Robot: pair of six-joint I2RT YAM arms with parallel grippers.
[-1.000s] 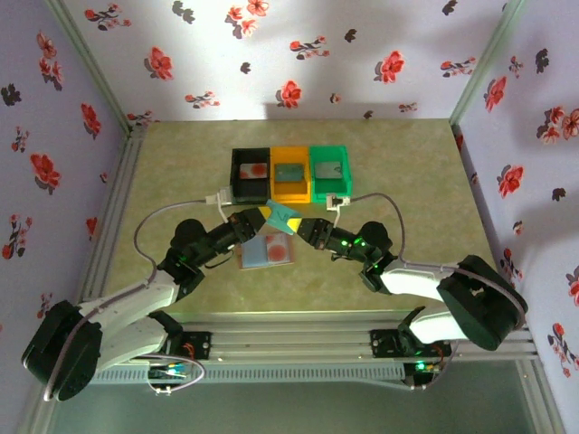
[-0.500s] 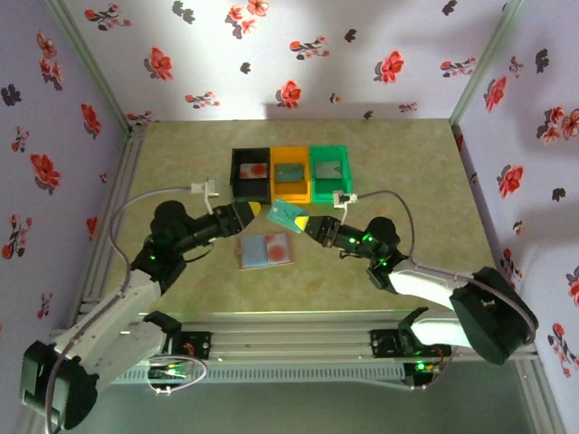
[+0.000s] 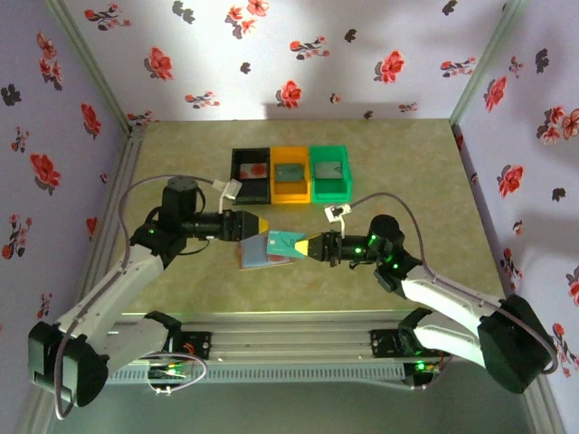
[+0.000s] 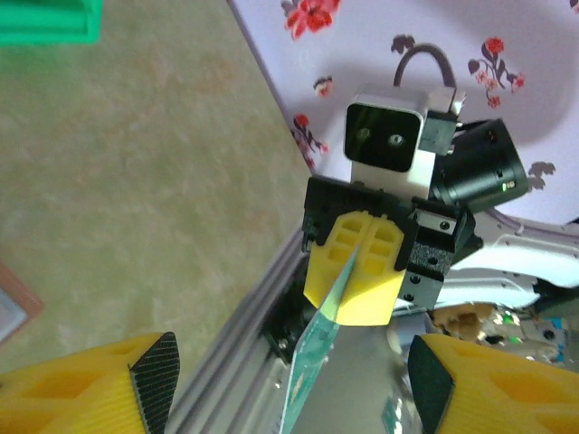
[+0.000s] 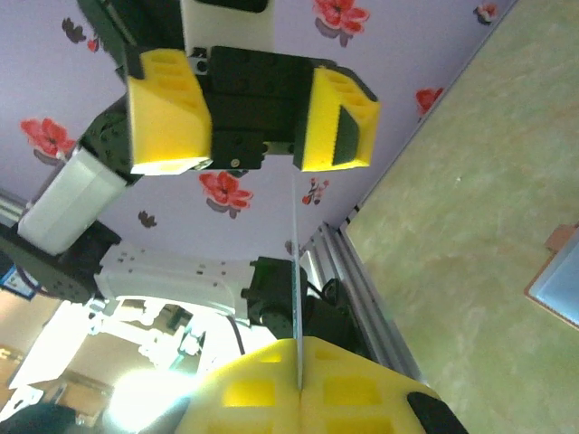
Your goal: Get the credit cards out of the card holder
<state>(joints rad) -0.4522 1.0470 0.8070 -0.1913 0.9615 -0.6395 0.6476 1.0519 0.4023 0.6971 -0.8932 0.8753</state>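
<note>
One teal-grey credit card hangs in the air, pinched by its right edge in my right gripper, which is shut on it. The right wrist view catches the card edge-on, rising from my right gripper. Below it the card holder lies open on the table, pale blue panels up, partly hidden by the card. My left gripper hovers just left of the card, open and clear of it. In the left wrist view the card stands between my spread left fingertips, touching neither.
Three small bins stand in a row behind the work spot: black, orange and green, each with a card inside. Flowered walls close in the table on three sides. Aluminium rails run along the near edge.
My left gripper opened, let go of the card and drew back to the left. My right gripper carried the card toward the near side, over the card holder.
</note>
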